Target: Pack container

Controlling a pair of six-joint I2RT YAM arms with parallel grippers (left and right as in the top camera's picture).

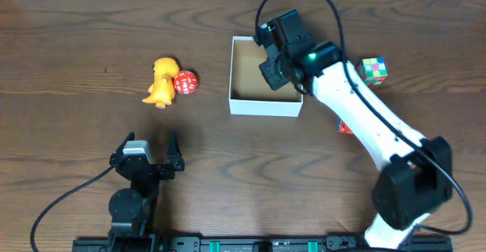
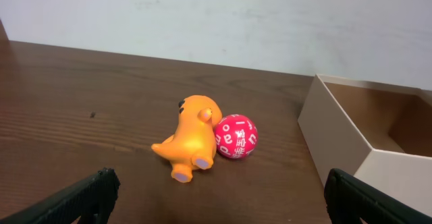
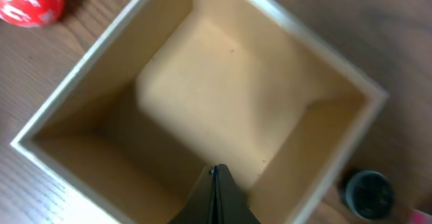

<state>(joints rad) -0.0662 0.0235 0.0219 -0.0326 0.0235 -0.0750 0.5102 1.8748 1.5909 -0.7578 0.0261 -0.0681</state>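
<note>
Right end effector (image 1: 275, 62) hangs over box (image 1: 266, 106), fingers pressed together, nothing between them. Box floor directly below is bare, so nothing looks packed yet. Left end effector (image 2: 221, 183) sits low over counter (image 1: 76, 39), fingers spread wide, empty. Orange dinosaur (image 2: 189, 140) and red ball (image 2: 235, 136) lie ahead of it, touching; wide spread suits taking either. Colour cube (image 1: 373, 70) sits outside box, to right end effector's right.

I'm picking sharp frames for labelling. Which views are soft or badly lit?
Overhead: sharp and evenly lit, the container crisp. Left wrist: sharp on the orange toy animal and red numbered die, with small highlights. Right wrist: soft throughout, the container floor blurred, the right pincer a dark silhouette.
</note>
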